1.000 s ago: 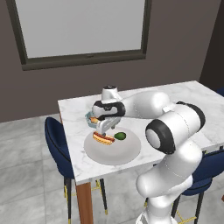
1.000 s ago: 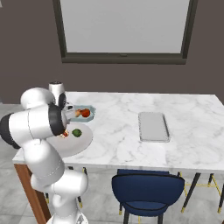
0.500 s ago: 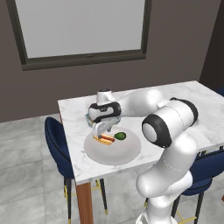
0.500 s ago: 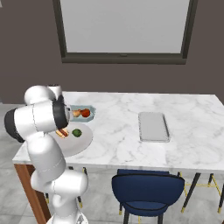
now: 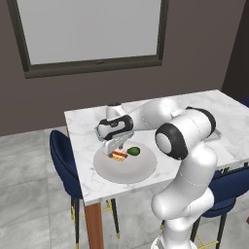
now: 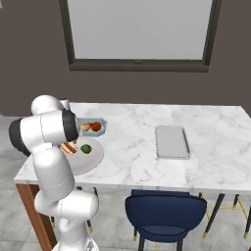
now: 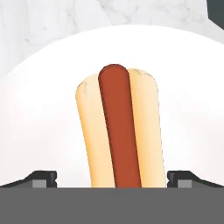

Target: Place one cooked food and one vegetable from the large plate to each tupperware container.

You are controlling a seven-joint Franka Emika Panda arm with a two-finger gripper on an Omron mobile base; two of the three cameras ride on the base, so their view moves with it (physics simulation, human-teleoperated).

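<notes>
The jaws stand spread, one tip on each side of the hot dog (image 7: 120, 131), which lies lengthwise between them on the large plate (image 5: 138, 172), so closing should pinch the bun across its width. A green vegetable (image 5: 133, 151) lies just beside it. The blue-green tupperware container (image 6: 100, 121), already holding food, touches the plate's far rim; the grey container (image 6: 171, 142) lies well apart across open worktop (image 6: 127, 157).

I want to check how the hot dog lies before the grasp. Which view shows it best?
The hand view: the hot dog lies lengthwise on the large plate, sausage and bun clear. In both base views it is a small orange patch, half behind the arm.
</notes>
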